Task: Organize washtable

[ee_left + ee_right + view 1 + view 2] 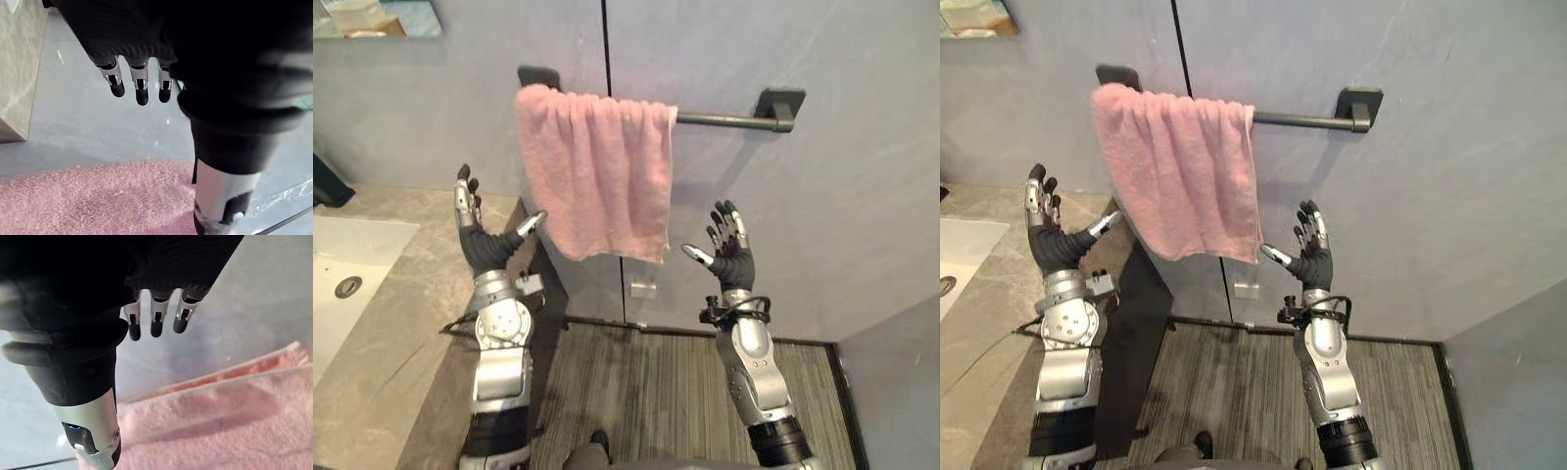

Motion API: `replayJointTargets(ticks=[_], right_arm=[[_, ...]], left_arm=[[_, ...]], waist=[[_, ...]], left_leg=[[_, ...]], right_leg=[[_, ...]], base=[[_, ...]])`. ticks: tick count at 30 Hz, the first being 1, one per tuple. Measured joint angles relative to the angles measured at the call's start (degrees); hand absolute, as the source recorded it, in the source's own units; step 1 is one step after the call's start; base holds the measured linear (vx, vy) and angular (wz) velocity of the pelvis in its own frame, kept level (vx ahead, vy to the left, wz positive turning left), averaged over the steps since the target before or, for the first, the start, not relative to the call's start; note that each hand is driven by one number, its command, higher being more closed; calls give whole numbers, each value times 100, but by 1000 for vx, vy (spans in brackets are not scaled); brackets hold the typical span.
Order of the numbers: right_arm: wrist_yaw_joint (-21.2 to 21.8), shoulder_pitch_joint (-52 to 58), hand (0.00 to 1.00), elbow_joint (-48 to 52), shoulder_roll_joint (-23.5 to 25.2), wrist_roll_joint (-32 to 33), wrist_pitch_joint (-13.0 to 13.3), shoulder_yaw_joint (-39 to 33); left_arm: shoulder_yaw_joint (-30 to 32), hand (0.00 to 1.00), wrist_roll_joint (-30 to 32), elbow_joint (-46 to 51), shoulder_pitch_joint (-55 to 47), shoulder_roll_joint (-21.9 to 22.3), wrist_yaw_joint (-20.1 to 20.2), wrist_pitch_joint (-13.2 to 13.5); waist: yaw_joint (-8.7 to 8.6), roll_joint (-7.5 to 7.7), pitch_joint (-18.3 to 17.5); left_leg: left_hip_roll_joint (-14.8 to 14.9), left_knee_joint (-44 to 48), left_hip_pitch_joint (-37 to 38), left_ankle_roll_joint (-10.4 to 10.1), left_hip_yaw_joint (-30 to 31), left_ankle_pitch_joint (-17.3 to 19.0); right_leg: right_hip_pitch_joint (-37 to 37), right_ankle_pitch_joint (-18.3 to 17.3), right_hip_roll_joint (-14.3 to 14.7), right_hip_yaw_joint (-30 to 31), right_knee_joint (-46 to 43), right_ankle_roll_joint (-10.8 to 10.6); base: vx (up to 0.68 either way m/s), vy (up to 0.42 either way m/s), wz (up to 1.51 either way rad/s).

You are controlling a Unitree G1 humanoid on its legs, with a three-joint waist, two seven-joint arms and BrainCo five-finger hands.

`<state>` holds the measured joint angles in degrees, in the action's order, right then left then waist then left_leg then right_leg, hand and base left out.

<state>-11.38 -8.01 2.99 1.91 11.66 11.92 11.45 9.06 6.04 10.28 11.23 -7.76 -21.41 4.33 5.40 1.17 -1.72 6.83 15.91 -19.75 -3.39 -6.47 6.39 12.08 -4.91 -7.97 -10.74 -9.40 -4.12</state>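
pink towel (597, 176): one, draped over one rail (724, 119)
left hand (481, 243): fingers spread, empty, towel's 8 o'clock
right hand (732, 257): fingers spread, empty, towel's 4 o'clock

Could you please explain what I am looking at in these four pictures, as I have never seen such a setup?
This is a humanoid robot with two silver arms that end in hands. The two wide pictures come from cameras in its head. The two close ones come from a camera on each wrist, looking along the fingers. A pink towel hangs over a dark towel bar on the grey wall. The left hand and right hand are held up on either side of the towel's lower part, fingers open, holding nothing. To the robot's left is a stone counter with a white sink.
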Motion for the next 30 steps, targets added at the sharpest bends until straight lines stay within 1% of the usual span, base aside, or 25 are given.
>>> replayJointTargets(ticks=[1, 2, 6, 9, 11, 12, 14, 15, 18, 22, 25, 28, 30], right_arm=[[-18, -157, 0, -1, 1, 51, 2, 35], [-55, -398, 0, -2, 2, 146, 4, 44], [-182, -912, 0, -98, -2, 364, 6, 53], [-306, -1184, 0, -176, -14, 431, 6, 28], [-355, -1333, 0, -191, -12, 475, 7, 37], [-371, -1443, 0, -192, -21, 481, 9, 28], [-388, -1587, 0, -193, -26, 533, 14, 29], [-435, -1772, 0, -211, -44, 608, 15, 30], [-511, -2132, 0, -297, -118, 688, 17, 19], [-592, -2595, 0, -478, -135, 810, 20, -12], [-736, -3037, 0, -491, -137, 806, 21, -135], [-896, -3280, 0, -596, -136, 796, 20, -260], [-1038, -3481, 0, -846, -140, 798, 10, -435]], left_arm=[[1, 0, -111, -128, 193, -104, -32, -6], [0, 0, -221, -290, 510, -223, -62, -16], [6, 0, -552, -604, 1426, -400, -165, -43], [7, 0, -653, -827, 1983, -514, -266, -42], [4, 0, -661, -959, 2211, -583, -277, -41], [3, 0, -708, -1033, 2360, -634, -282, -41], [3, 0, -833, -1077, 2515, -697, -286, -37], [0, 100, -983, -1102, 2662, -743, -289, -24], [-94, 100, -1369, -1328, 2988, -914, -226, 73], [-246, 100, -1748, -1512, 3315, -1058, -215, 196], [-245, 100, -1923, -1521, 3420, -1072, -224, 342], [-244, 100, -2033, -1520, 3423, -1074, -227, 390], [-243, 100, -2137, -1520, 3498, -1076, -238, 421]], waist=[[2, -6, 37], [1, -22, 156], [-1, -73, 444], [-2, -103, 596], [-10, -108, 612], [-15, -111, 685], [-15, -113, 730], [-14, -126, 787], [-21, -140, 939], [-29, -141, 989], [-27, -138, 1081], [-25, -138, 1091], [-14, -141, 1108]], left_leg=[[13, 0, -133, 0, 0, -45], [16, -6, -295, 2, 8, -117], [13, 38, -806, 11, 52, -276], [23, 126, -1068, 7, 77, -313], [21, 133, -1192, 4, 75, -343], [23, 134, -1207, -24, 76, -363], [29, 131, -1267, -18, 76, -385], [31, 135, -1346, -17, 76, -408], [47, 211, -1450, -15, 76, -416], [45, 230, -1544, -7, 76, -424], [55, 246, -1550, -7, 75, -424], [61, 250, -1550, -7, 70, -424], [73, 257, -1551, -7, 63, -424]], right_leg=[[175, 0, 7, 17, -89, 0], [383, 0, 5, 28, -193, 0], [989, -2, -13, 48, -494, 4], [1287, -6, -18, 63, -663, 9], [1435, -6, -24, 79, -711, 9], [1461, -8, -25, 82, -741, 11], [1539, -9, -23, 86, -772, 13], [1634, -8, -24, 99, -817, 13], [1739, -8, -19, 117, -882, 13], [1839, -8, -24, 122, -917, 13], [1843, -8, -19, 121, -926, 13], [1842, -8, -15, 121, -928, 13], [1842, -8, -7, 121, -931, 13]], base=[[-130, -32, -3], [-82, -20, -1], [-129, -4, 3], [-90, 11, 0], [-56, 8, -1], [-47, 2, -1], [-44, -4, -1], [-52, -4, -1], [-48, 5, -2], [-9, 3, 0], [0, 0, 0], [0, 0, 0], [0, 0, 0]])
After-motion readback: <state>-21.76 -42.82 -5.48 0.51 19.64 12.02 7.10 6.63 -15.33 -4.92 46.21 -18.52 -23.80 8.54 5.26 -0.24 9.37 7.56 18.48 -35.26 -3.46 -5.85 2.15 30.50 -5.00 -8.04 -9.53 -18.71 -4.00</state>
